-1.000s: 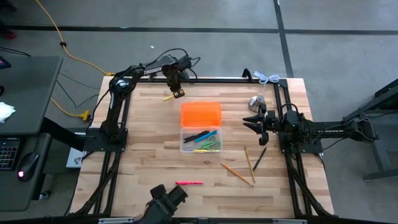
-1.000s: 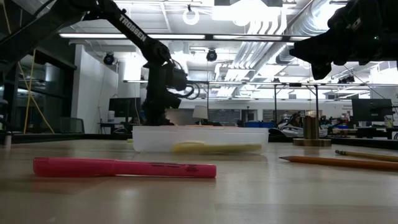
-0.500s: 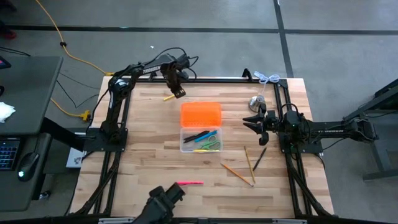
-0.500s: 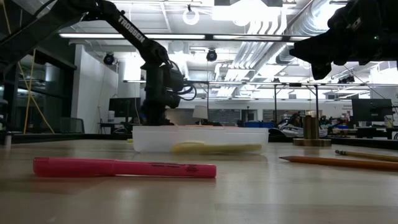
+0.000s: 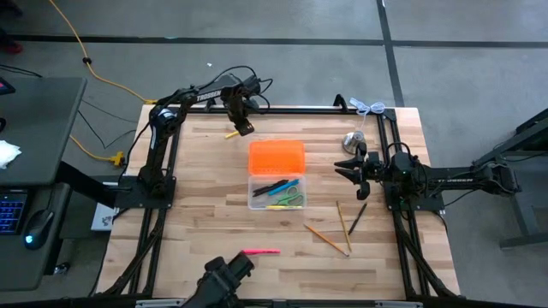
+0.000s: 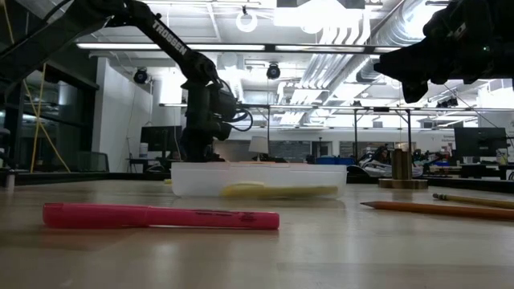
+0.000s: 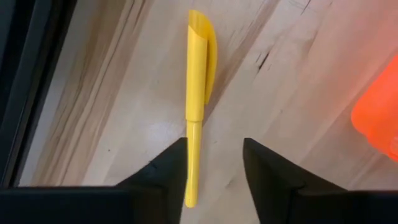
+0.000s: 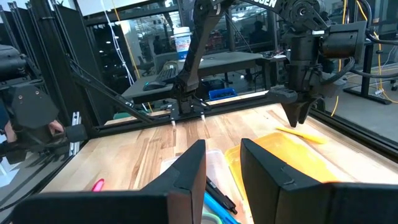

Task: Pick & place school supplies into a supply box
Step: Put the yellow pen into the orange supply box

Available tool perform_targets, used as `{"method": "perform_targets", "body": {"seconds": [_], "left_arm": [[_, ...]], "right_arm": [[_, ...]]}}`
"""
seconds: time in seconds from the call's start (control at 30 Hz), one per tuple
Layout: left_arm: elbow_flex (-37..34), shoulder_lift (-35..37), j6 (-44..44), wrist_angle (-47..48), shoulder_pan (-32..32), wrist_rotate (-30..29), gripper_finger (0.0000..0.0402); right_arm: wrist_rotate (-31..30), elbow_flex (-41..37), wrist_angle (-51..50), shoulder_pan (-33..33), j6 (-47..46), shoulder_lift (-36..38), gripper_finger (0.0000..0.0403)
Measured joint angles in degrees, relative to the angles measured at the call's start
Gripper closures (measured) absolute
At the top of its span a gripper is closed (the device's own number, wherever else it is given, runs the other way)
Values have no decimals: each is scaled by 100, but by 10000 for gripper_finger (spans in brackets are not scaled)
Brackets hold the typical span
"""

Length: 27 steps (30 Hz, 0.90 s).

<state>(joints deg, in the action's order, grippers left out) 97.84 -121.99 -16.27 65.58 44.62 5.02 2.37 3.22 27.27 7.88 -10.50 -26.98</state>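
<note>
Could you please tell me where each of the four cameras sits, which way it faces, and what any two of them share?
High view: overhead, straight down on the table; both arms show.
Low view: table-top height, level past the pink marker into the room; arms above.
Left wrist view: down between the left gripper's open jaws at the yellow marker.
Right wrist view: across the table past the right gripper to the left arm.
Shared: the supply box in high and low views.

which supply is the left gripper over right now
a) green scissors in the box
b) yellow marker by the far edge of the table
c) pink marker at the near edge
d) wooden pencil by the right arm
b: the left gripper stands with its fingers open on either side of the yellow marker, which lies flat on the table beside the supply box with the orange lid.
</note>
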Motion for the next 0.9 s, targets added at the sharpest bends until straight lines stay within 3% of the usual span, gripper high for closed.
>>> {"method": "perform_targets", "body": {"seconds": [0.33, 0.9], "left_arm": [[-2, 0, -39, -210, 2, -7, 149], [7, -463, -54, -254, 0, -234, 145]], "right_arm": [[1, 0, 0, 0, 2, 0, 324], [240, 0, 0, 0, -137, 1, 324]]}}
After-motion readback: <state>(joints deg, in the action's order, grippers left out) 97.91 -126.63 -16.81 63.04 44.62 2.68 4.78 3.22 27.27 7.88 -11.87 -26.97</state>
